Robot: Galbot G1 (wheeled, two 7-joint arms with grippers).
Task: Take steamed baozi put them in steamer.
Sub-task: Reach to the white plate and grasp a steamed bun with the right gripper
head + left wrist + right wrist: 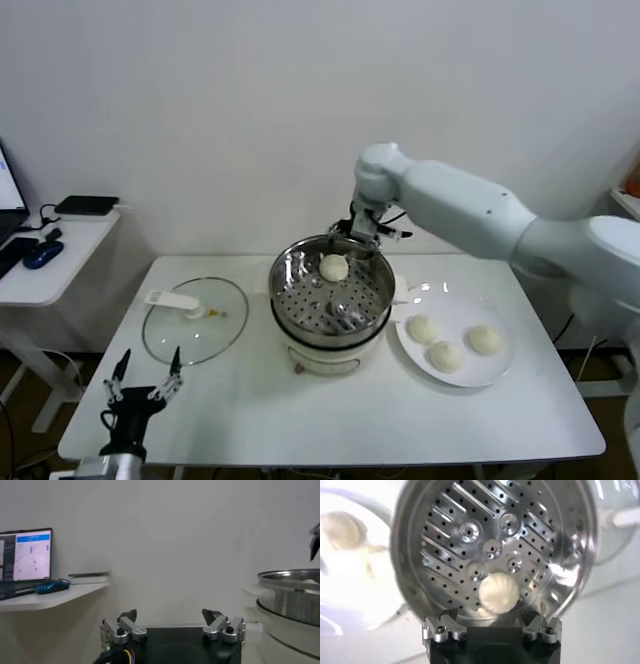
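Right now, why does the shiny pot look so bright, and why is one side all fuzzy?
Head view: the round stainless-steel steamer basket mirrors the room light, so its wall gleams. Right wrist view: glare streaks its perforated floor, the small cream-white bun looks sharp, and the flat white plate beside it is blown out and blurry.

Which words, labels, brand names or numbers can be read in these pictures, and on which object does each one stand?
No text can be read with certainty.
Laptop screen on the side desk: it shows a blue bar and small rows of writing, all too small to read.
Steamer, glass lid, plate, baozi, left gripper and right gripper: no label, brand or number is visible on them.
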